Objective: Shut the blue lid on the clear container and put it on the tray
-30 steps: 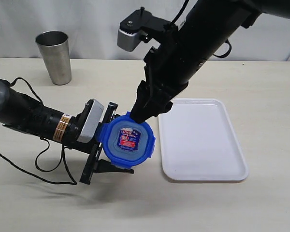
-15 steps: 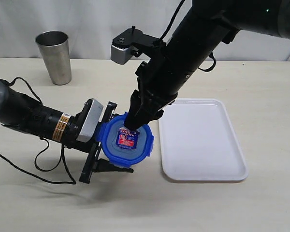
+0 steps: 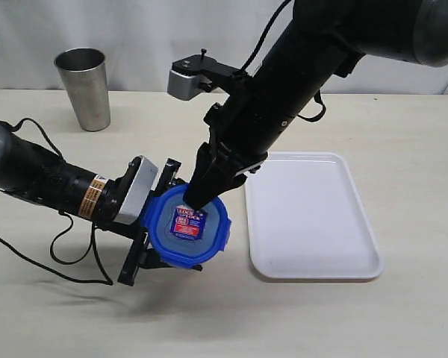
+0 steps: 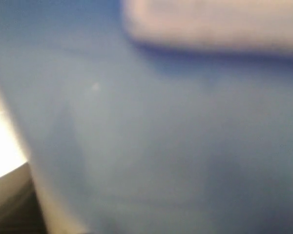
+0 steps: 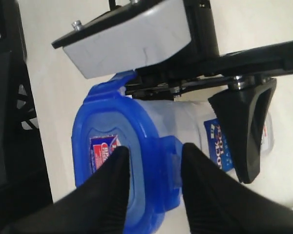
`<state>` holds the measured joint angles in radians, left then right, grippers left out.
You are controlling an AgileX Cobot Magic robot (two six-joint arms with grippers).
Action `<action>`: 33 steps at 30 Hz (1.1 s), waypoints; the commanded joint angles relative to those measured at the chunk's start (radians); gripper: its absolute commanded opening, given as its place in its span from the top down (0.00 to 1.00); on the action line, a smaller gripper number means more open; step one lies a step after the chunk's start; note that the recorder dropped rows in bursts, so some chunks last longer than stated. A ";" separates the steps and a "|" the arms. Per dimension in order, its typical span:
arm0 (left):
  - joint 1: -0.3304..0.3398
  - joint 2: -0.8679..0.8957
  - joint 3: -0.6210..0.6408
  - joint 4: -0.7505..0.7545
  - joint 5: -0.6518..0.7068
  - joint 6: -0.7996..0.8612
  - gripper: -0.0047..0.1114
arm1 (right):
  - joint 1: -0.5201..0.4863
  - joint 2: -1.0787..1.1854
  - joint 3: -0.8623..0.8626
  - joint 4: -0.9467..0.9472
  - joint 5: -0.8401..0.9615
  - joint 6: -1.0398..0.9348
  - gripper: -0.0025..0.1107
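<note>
Tabletop (image 3: 403,313), pale and wide, has a white tray (image 3: 313,224) lying flat on the right side. A shiny metal cup (image 3: 84,88) stands far back on the left, well away from everything else.

The left arm lies low and reaches in from the left. Its claw (image 3: 168,218) grips the clear container (image 5: 185,119) by its sides. In the right wrist view, one black pad (image 5: 246,126) of that claw sits flat against the container wall. The container is tipped over, so its top faces up and toward the front.

The blue lid (image 3: 213,227) sits on the mouth of the container. It has a small red and white sticker (image 3: 185,222) in the middle. The lid and the container are just beside the left edge of the tray, not on it. I cannot tell if the container touches the tabletop.

The right arm comes down from the top right. Its claw (image 3: 198,195) has its tip at the back edge of the lid. In the right wrist view, its two black fingers (image 5: 110,195) stand a little apart. One finger is over the top of the lid. The other is past the rim, on the container side. A blue flap (image 5: 161,161) of the lid shows in the gap between them. I cannot tell if the fingers squeeze the flap or only sit around it.

The left wrist view is mostly blurry blue, too close to make out.
</note>
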<state>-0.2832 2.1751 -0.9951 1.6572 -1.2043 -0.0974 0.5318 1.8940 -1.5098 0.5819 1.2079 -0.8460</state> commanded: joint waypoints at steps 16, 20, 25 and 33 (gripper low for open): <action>0.039 -0.007 0.005 -0.159 -0.017 -0.252 0.96 | 0.004 -0.038 0.021 -0.371 -0.141 0.255 0.75; 0.039 -0.007 0.005 -0.177 -0.017 -0.252 0.96 | 0.006 -0.107 0.011 -0.364 -0.168 0.263 0.75; 0.039 -0.007 0.005 -0.256 -0.017 -0.252 0.96 | 0.006 -0.245 0.011 -0.230 -0.243 0.572 0.64; 0.039 -0.007 0.005 -0.341 0.069 -0.333 0.96 | 0.006 -0.251 0.011 -0.241 -0.272 0.961 0.61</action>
<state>-0.2435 2.1805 -0.9871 1.3514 -1.1369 -0.4083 0.5372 1.6231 -1.5002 0.3571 0.9555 -0.0248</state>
